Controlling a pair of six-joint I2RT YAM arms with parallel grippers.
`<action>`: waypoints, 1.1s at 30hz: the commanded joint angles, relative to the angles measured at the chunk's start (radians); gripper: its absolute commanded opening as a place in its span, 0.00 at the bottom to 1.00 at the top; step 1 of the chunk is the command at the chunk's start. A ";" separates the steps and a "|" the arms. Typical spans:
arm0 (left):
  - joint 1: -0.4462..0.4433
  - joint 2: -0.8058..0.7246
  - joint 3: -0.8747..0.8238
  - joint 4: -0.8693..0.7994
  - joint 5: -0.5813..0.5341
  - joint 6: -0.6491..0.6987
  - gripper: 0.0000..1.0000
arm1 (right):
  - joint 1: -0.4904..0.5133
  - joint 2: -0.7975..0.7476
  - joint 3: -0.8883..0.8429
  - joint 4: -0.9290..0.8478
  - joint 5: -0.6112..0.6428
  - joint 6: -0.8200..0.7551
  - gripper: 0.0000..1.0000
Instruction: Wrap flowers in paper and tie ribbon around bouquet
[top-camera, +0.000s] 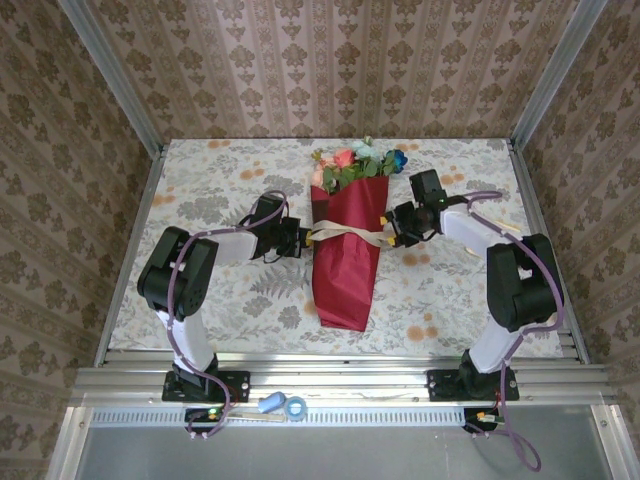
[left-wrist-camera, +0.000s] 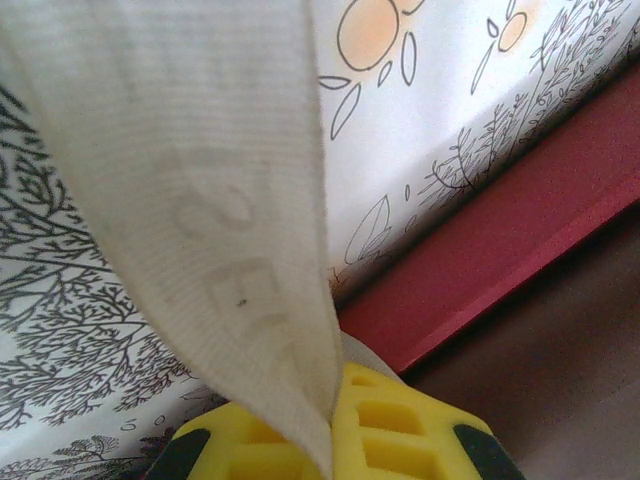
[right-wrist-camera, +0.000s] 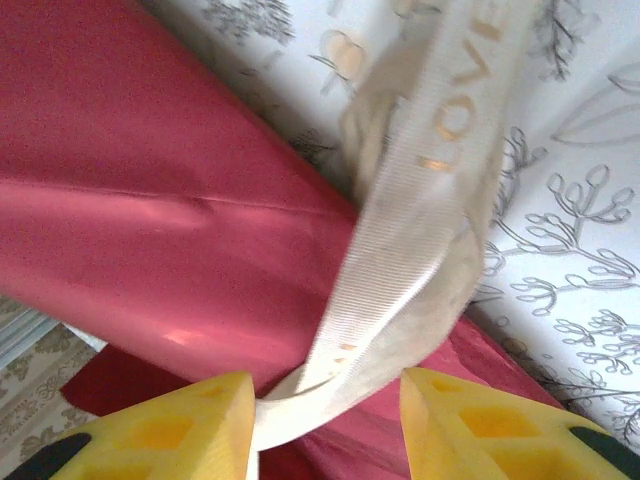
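Looking down from the top camera, I see the bouquet lying at the middle of the tabletop. Its narrow end points to the near edge, and the flowers at its wide end point to the far edge. The paper is wrapped round the stems as a crimson cone. The ribbon crosses that cone about halfway along. My left gripper sits just beside the cone's left side and my right gripper just beside its right side, one at each end of the ribbon.

From my left wrist, the ribbon rises in a broad cream band straight out of my yellow fingers. They are pressed together on it, so I have this end clamped. Faint lettering shows through the weave. Past it lies the printed tablecloth, and a folded edge of the paper runs diagonally just beside my fingertips.

From my right wrist, my two yellow fingers stand apart. The ribbon, with gold letters reading LOVE, drops in a loop into the gap between them; it is not pinched. The red paper lies directly behind the loop, with the tablecloth to its right.
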 joint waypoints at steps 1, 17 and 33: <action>-0.004 0.020 0.024 0.003 0.008 0.005 0.00 | 0.009 0.023 -0.026 0.021 0.013 0.055 0.44; -0.002 0.021 0.025 0.004 0.007 0.002 0.00 | 0.009 0.160 0.105 0.032 0.031 0.052 0.26; 0.134 -0.044 -0.036 0.003 0.024 0.056 0.00 | -0.137 0.030 0.096 -0.067 0.054 -0.143 0.00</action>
